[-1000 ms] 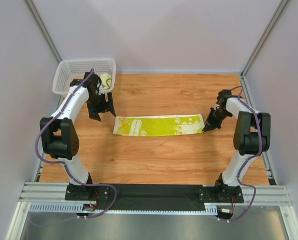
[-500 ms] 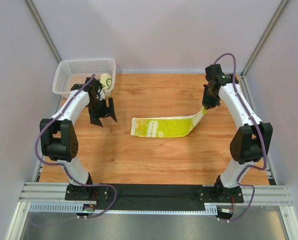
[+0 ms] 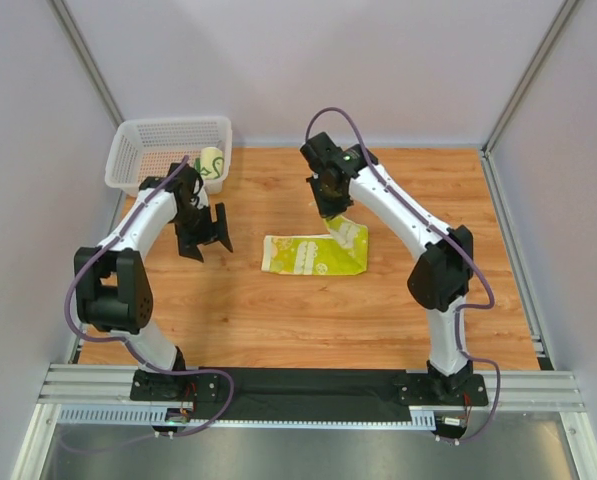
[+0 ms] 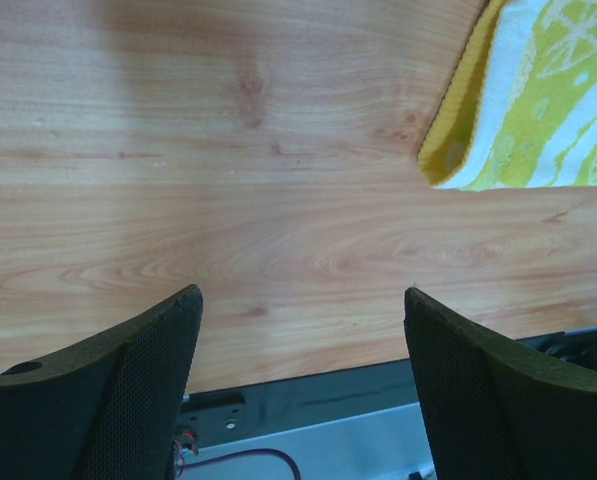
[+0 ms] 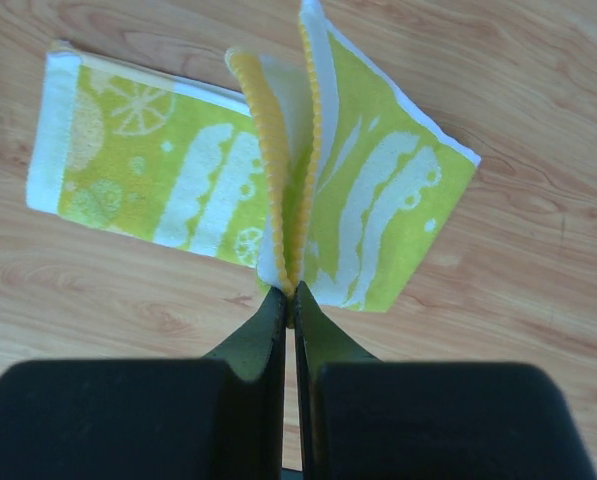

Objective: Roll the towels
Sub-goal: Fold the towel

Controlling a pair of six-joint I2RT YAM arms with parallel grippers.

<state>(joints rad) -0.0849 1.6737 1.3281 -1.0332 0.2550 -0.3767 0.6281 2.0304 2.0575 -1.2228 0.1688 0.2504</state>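
Right gripper (image 5: 290,297) clamped on the folded-over towel (image 5: 178,190), left gripper (image 4: 300,305) spread apart

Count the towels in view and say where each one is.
2. One lime towel mid-table, an end pinched up by the right gripper; one rolled towel in the white basket, far left. The basket may hide more.

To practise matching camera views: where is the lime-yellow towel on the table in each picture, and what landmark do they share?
Top external: towel at table centre, one end held up by right gripper.
Left wrist: towel corner, upper right.
Right wrist: towel centre, end pinched.
Shared landmark: wooden tabletop.
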